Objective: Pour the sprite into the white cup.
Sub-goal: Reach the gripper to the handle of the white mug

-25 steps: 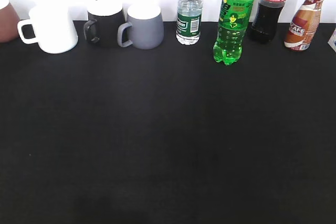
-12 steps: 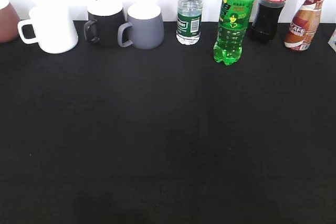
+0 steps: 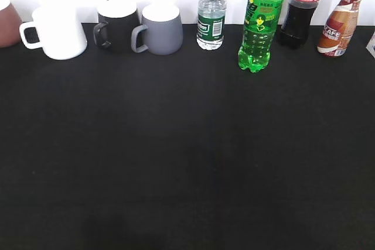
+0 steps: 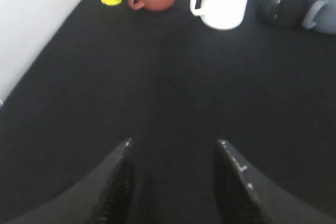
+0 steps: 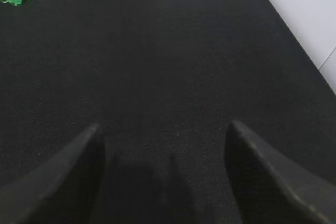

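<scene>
**Nothing shifted on the table**

While both arms hang low over the black table [image 3: 187,156], the scene matches the earlier frames. The sprite [image 3: 259,20] stands upright at one o'clock, the white cup [image 3: 58,32] at eleven o'clock. Left gripper [image 4: 176,182] and right gripper [image 5: 165,177] have jaws apart, empty.

Exterior camera looks down at a slant across the bench [image 3: 187,156] toward the back row; both wrist cameras skim low, the left seeing the white cup [image 3: 58,32], the right the sprite [image 3: 259,21].
</scene>
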`<move>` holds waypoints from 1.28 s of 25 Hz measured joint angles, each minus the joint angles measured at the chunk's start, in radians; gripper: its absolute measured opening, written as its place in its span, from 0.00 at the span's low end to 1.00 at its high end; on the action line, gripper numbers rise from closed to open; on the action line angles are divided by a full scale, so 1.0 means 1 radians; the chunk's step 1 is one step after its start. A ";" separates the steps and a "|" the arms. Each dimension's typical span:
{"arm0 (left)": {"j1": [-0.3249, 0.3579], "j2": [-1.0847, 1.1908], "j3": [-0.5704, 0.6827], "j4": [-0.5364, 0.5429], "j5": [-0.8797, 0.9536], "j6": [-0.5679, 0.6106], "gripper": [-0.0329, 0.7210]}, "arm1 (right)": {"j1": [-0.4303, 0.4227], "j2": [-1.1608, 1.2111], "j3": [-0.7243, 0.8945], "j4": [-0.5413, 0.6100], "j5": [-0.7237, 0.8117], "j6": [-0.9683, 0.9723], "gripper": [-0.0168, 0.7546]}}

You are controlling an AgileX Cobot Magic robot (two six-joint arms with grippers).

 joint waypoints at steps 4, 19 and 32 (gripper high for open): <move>0.000 0.000 -0.031 0.005 -0.088 0.000 0.54 | 0.000 0.000 0.000 0.000 0.000 0.000 0.72; 0.000 1.118 -0.177 -0.106 -0.837 0.128 0.58 | 0.000 0.000 0.000 0.000 0.000 0.000 0.70; 0.000 1.450 0.299 -0.103 -2.212 0.129 0.27 | 0.000 0.000 0.000 0.000 0.000 0.000 0.69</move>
